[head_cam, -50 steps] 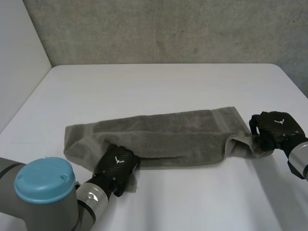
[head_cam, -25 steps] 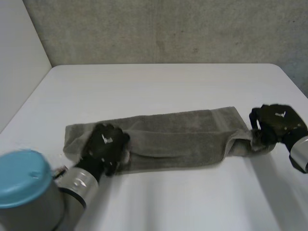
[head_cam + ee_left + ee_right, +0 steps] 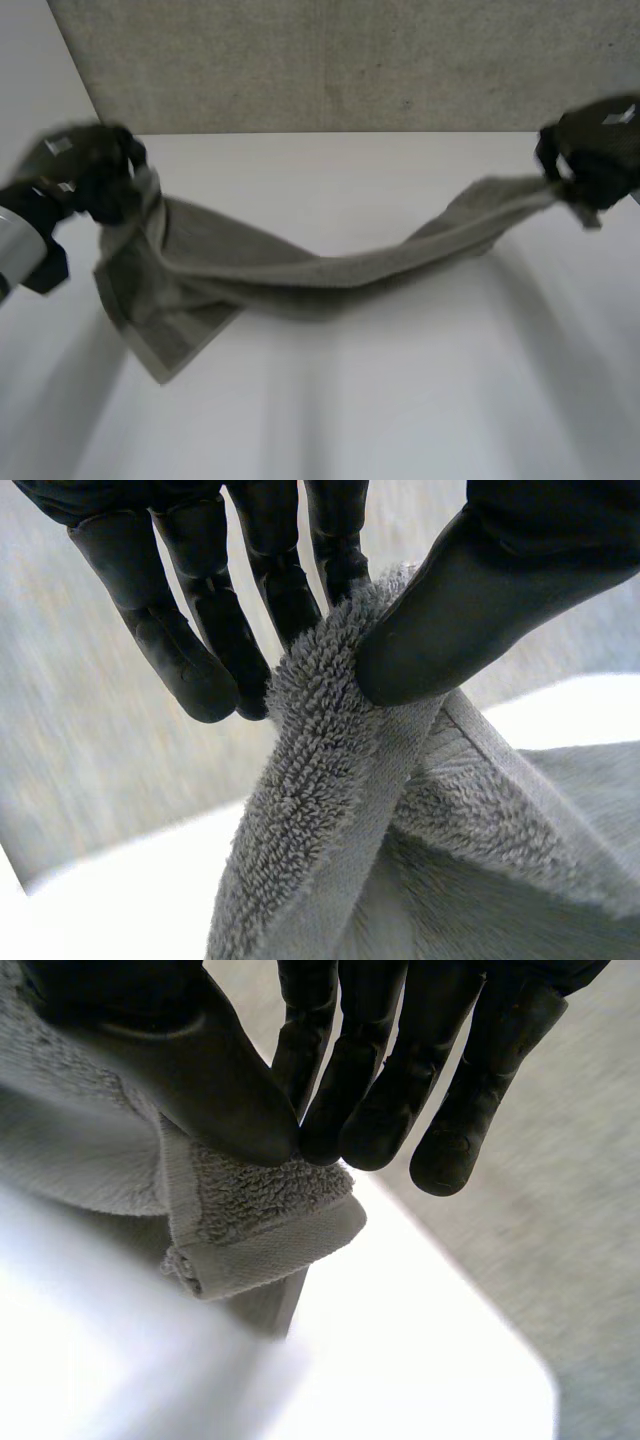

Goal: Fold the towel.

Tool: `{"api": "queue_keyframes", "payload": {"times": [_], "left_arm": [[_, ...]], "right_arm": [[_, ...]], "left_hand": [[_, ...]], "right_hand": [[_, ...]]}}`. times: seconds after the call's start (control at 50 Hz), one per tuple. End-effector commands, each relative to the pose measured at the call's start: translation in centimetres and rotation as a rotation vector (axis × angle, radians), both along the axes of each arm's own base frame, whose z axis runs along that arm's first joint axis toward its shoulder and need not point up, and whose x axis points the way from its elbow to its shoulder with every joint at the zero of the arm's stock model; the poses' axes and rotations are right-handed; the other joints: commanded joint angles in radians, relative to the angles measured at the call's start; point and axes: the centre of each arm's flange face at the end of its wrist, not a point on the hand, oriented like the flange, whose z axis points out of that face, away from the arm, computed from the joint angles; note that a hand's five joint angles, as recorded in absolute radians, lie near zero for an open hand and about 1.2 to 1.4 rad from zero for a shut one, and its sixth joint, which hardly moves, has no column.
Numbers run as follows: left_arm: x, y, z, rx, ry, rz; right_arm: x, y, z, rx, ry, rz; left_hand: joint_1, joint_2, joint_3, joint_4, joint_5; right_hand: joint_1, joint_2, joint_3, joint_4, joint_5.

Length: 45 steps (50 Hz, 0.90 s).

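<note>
a grey-green towel [image 3: 300, 270] hangs stretched between two black robot hands above a white table [image 3: 420, 400]. the left hand [image 3: 95, 175] pinches one end between thumb and fingers, and a loose flap droops below it. the right hand [image 3: 598, 150] pinches the opposite end the same way. the towel's middle sags low toward the tabletop. a grey concrete wall [image 3: 330, 60] stands behind.

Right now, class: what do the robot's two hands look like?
The left hand and the right hand are both black, each with a small white mark on its back. Their fingers are smooth with rounded tips. A silver-grey wrist sits behind the left hand.
</note>
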Motion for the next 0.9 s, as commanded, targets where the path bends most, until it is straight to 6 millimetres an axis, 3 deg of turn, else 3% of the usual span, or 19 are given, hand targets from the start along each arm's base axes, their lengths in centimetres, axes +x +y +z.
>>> {"api": "queue_keyframes", "payload": {"times": [0.02,0.08,0.16,0.18,0.2,0.22,0.24,0.28,0.36,0.42,0.52,0.56,0.58,0.66,0.68,0.72,0.78,0.82,0.9], "left_arm": [[-0.7,-4.5,-5.1,0.157,-0.067,-0.025],[-0.9,-5.7,-4.5,0.133,-0.078,-0.020],[-2.1,-9.1,1.1,-0.063,-0.053,0.004],[-2.7,-9.7,3.8,-0.148,-0.031,0.007],[-2.7,-9.7,3.8,-0.149,-0.030,0.007],[-3.3,-9.9,6.6,-0.241,0.004,0.009],[-3.3,-9.9,6.6,-0.242,0.004,0.009],[-3.9,-10.1,11.8,-0.436,0.105,0.017],[-4.1,-9.8,14.7,-0.561,0.223,-0.005],[-3.5,-9.0,16.6,-0.615,0.320,-0.025],[-3.4,-8.7,12.6,-0.491,0.347,-0.049],[-3.4,-8.7,8.6,-0.395,0.306,-0.079],[-3.4,-8.7,8.6,-0.394,0.306,-0.080],[-2.6,-8.1,2.0,-0.279,0.216,-0.136],[-2.6,-8.1,1.9,-0.279,0.215,-0.137],[-2.3,-7.1,-2.1,-0.234,0.153,-0.183],[-2.3,-6.4,-4.0,-0.216,0.123,-0.217],[-2.5,-4.9,-7.2,-0.190,0.066,-0.290],[-2.0,-4.1,-9.0,-0.182,0.017,-0.329]], "right_arm": [[2.1,-1.9,-3.7,0.049,0.133,0.013],[3.7,-4.3,-3.1,-0.085,0.125,-0.006],[5.3,-7.1,-1.1,-0.303,0.073,-0.056],[5.7,-8.4,0.8,-0.448,0.022,-0.093],[6.1,-9.4,2.9,-0.606,-0.047,-0.122],[6.1,-9.4,2.9,-0.608,-0.048,-0.123],[6.2,-10.2,4.7,-0.749,-0.122,-0.148],[6.2,-10.4,6.2,-0.874,-0.194,-0.163],[5.7,-7.9,9.7,-1.056,-0.308,-0.154],[5.5,-7.4,9.0,-1.013,-0.292,-0.144],[5.6,-7.3,5.2,-0.838,-0.223,-0.092],[5.9,-7.0,3.7,-0.765,-0.200,-0.048],[6.2,-6.7,2.5,-0.704,-0.182,-0.007],[6.4,-6.2,-0.5,-0.566,-0.145,0.051],[6.1,-6.1,-2.1,-0.492,-0.124,0.060],[5.3,-6.0,-3.6,-0.420,-0.100,0.047],[4.0,-5.4,-6.4,-0.281,-0.070,0.031],[3.6,-5.0,-7.8,-0.223,-0.058,0.023],[3.1,-3.2,-11.3,-0.121,-0.001,0.036]], "left_hand": [[0.007,-0.085,-0.152,-0.118,-0.242],[0.007,-0.085,-0.152,-0.118,-0.242],[0.007,-0.085,-0.152,-0.118,-0.242],[0.007,-0.085,-0.152,-0.118,-0.242],[0.007,-0.085,-0.152,-0.118,-0.242],[0.007,-0.085,-0.152,-0.118,-0.242],[0.007,-0.085,-0.152,-0.118,-0.242],[0.007,-0.085,-0.152,-0.118,-0.242],[0.007,-0.085,-0.152,-0.118,-0.242],[0.007,-0.085,-0.152,-0.118,-0.242],[0.007,-0.085,-0.152,-0.118,-0.242],[0.007,-0.085,-0.152,-0.118,-0.242],[0.007,-0.085,-0.152,-0.118,-0.242],[0.007,-0.085,-0.152,-0.118,-0.242],[0.007,-0.085,-0.152,-0.118,-0.242],[0.007,-0.085,-0.152,-0.118,-0.242],[0.007,-0.085,-0.152,-0.118,-0.242],[0.007,-0.085,-0.152,-0.118,-0.242],[0.007,-0.085,-0.152,-0.118,-0.242]], "right_hand": [[0.093,0.074,0.067,0.066,0.061],[0.093,0.074,0.067,0.066,0.061],[0.093,0.074,0.067,0.066,0.061],[0.093,0.074,0.067,0.066,0.061],[0.093,0.074,0.067,0.066,0.061],[0.093,0.074,0.067,0.066,0.061],[0.093,0.074,0.067,0.066,0.061],[0.093,0.074,0.067,0.066,0.061],[0.093,0.074,0.067,0.066,0.061],[0.093,0.074,0.067,0.066,0.061],[0.093,0.074,0.067,0.066,0.061],[0.093,0.074,0.067,0.066,0.061],[0.093,0.074,0.067,0.066,0.061],[0.093,0.074,0.067,0.066,0.061],[0.093,0.074,0.067,0.066,0.061],[0.093,0.074,0.067,0.066,0.061],[0.093,0.074,0.067,0.066,0.061],[0.093,0.074,0.067,0.066,0.061],[0.093,0.074,0.067,0.066,0.061]]}}
